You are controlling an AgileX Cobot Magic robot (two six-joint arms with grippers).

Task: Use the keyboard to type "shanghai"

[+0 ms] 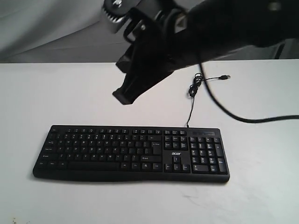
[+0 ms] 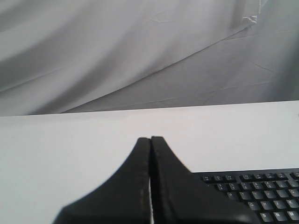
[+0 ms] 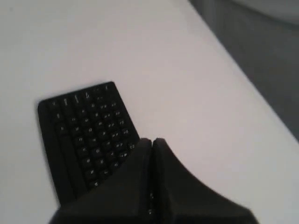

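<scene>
The black keyboard (image 1: 131, 151) lies flat on the white table (image 1: 56, 93), its acer logo facing the exterior view. A black arm reaches in from the upper right, and its gripper (image 1: 124, 99), seemingly my right one, hangs shut above the table behind the keyboard's letter keys. In the right wrist view my right gripper (image 3: 152, 140) is shut and empty, with one end of the keyboard (image 3: 88, 135) beside and below it. My left gripper (image 2: 150, 139) is shut and empty, off the keyboard (image 2: 261, 196), over bare table. It does not show in the exterior view.
The keyboard's thin USB cable (image 1: 191, 93) runs back across the table in a small coil, and its plug (image 1: 226, 76) lies loose. A thick black arm cable (image 1: 243, 119) sags over the table's right side. Grey cloth (image 2: 140, 56) hangs behind the table.
</scene>
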